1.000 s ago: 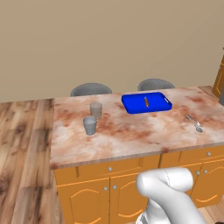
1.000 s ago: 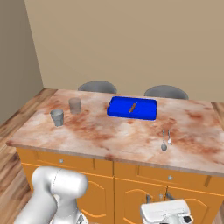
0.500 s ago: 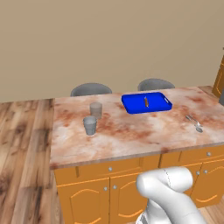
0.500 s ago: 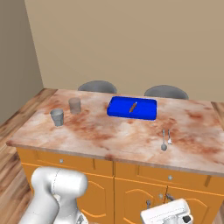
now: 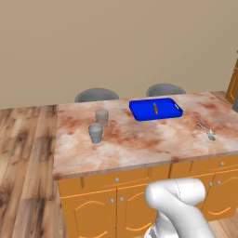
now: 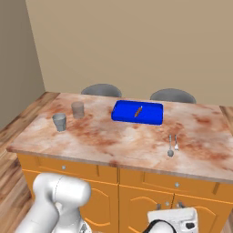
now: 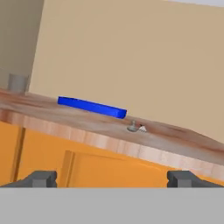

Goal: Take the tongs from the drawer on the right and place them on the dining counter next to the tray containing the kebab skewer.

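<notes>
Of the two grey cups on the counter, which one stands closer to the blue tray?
The cup further back on the counter, the one nearer the wall. It stands closer to the blue tray than the other cup, which is nearer the front edge.

No text, label, brand, number or sign can be read in any of the views.
</notes>
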